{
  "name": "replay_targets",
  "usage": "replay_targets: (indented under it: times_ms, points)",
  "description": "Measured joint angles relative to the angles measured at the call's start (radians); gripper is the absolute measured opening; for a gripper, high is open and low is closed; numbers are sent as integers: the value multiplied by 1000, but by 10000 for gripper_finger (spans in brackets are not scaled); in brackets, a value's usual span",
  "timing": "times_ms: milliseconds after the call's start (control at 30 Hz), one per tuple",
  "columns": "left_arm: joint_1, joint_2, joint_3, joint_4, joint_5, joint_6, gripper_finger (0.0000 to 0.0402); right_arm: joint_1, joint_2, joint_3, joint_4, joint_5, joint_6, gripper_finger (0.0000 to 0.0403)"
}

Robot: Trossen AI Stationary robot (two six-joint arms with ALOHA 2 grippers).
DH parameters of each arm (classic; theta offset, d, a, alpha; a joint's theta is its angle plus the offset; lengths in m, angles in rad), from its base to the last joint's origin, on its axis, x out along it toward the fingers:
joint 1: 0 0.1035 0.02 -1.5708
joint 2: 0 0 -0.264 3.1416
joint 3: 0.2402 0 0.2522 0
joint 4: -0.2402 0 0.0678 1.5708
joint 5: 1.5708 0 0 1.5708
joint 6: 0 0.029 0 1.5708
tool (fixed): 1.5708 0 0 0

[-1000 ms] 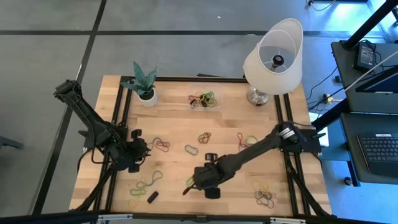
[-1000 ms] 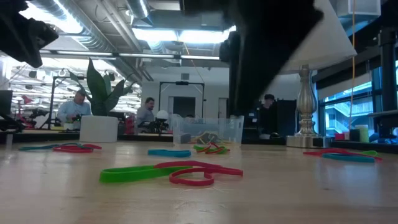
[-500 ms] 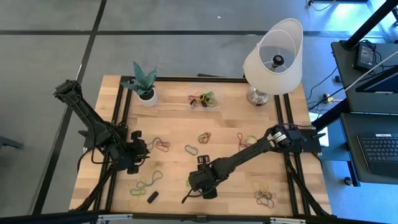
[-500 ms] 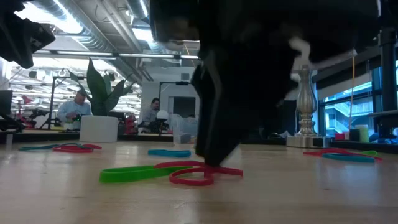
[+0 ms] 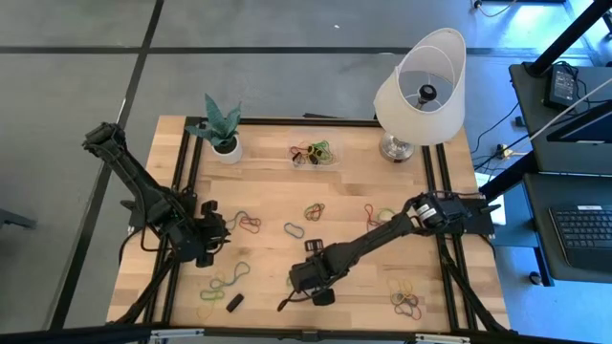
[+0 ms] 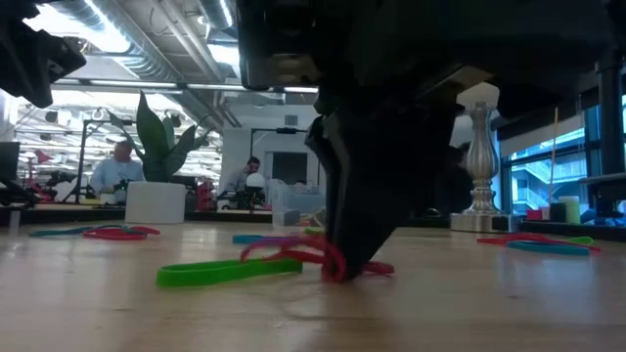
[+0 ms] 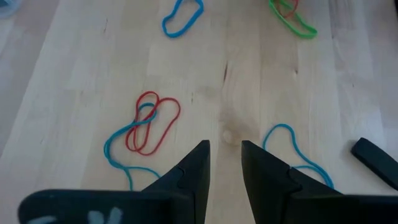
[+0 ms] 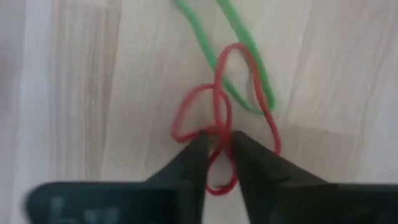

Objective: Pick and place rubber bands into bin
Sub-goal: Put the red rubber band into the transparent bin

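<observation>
Grasp step, right arm working. Going left to right in the high view:

Left gripper (image 5: 212,232) is sitting at the left-centre of the table, waiting. Its wrist view is showing the fingers (image 7: 191,176) nearly together with only a narrow gap and nothing between them, red and blue bands (image 7: 144,127) lying loose just ahead.

Right gripper (image 5: 296,284) is reaching across to the lower centre of the frame, down at the tabletop. Its fingers (image 8: 189,163) are closing on a red band (image 8: 219,127); the pinch is sitting at the point where the loop crosses itself, and the loop is tangling with a green band (image 8: 239,45). In the low view the red band (image 6: 305,252) is bunching up off the wood at the fingertip, so I'm judging the grip as biting.

Bin (image 5: 315,154) is standing at the upper centre of the high view, between the plant pot (image 5: 227,149) and the lamp (image 5: 418,88), already holding several bands. Other rubber bands (image 5: 409,297) are lying scattered across the table.

Next move is calling for a straight lift to see whether the green one drags along, then a carry up-frame to the bin and a release above its opening.
</observation>
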Motion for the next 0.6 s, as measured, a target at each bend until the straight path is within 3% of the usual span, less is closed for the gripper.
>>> replay_targets:
  times_ms: [133,267,433,600]
  points:
    - [0,0,0,0,-26,6,86,3,-11,-2,-7,-24,51,11]
    - [0,0,0,0,-59,8,86,11,-56,-13,-57,-32,83,15]
    - [21,0,0,0,-135,-2,86,1,-182,-7,-141,39,74,4]
    - [91,0,0,0,-117,-51,86,-59,-309,-60,-140,73,52,7]
